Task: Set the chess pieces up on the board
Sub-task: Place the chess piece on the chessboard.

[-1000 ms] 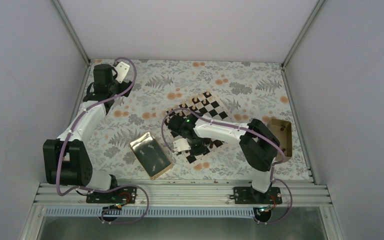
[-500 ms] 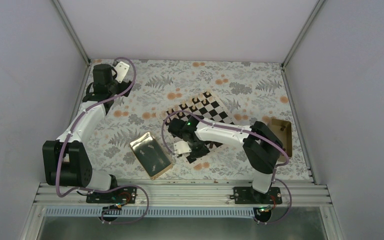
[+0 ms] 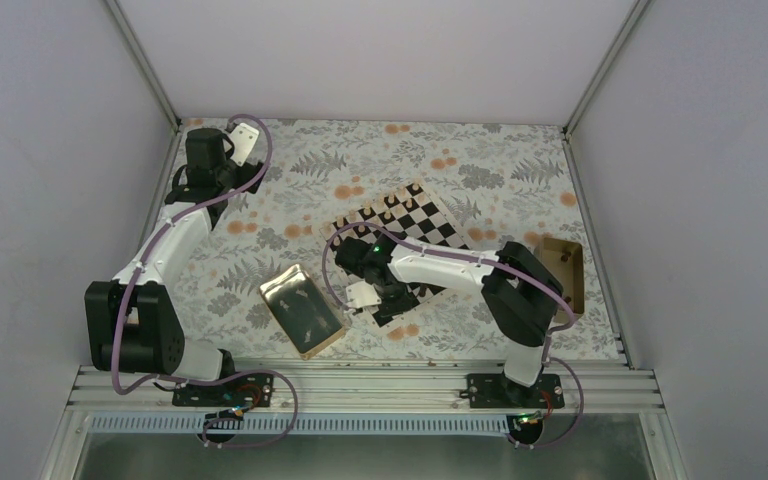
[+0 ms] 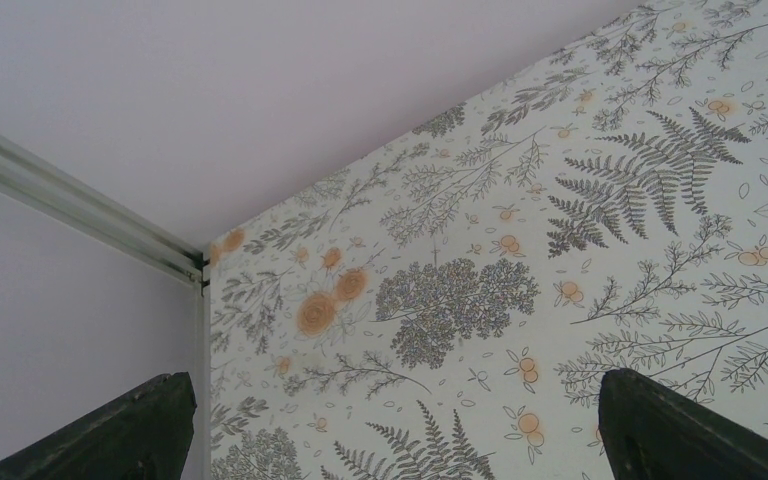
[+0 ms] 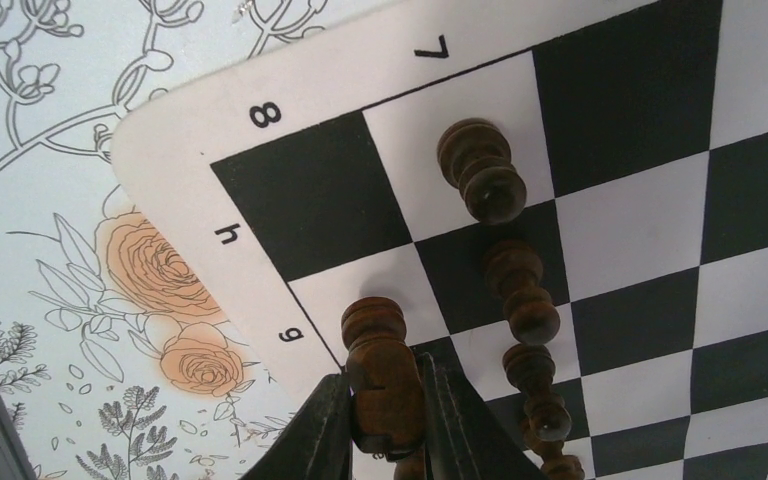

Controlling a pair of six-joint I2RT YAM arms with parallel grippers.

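Chess pieces [image 3: 387, 206] stand along the 11 o'clock edge of the board [image 3: 430, 218], which lies turned at an angle near the middle of the flower-print table [image 3: 290, 190].

At far left, the left arm reaches into the table's 10 o'clock corner. There the left gripper [image 4: 390, 400] hangs over bare cloth, its fingers [image 4: 140, 430] spread wide with nothing between them.

Next, at 8 o'clock from the board, a gold tray [image 3: 275, 293] lies near the board's closest corner. Small pale shapes show in it, too small to make out.

At the board's 7 o'clock corner, the right gripper [image 5: 385, 385] pinches a dark brown piece [image 5: 375, 330] upright. Its fingers [image 5: 325, 440] press on the piece's head, and the ringed foot shows clear below them. From the wrist camera, the held piece shows over the cream square by the rim letter "g", next to the black corner square marked "8" and "h". Whether its foot touches the board cannot be told.

Just to its right, a row of dark pieces [image 5: 520, 290] stands along the line marked "7", one to a square.

At far right, at 4 o'clock from the board, a tan box [image 3: 565, 290] lies open near the table's edge, apart from the board.
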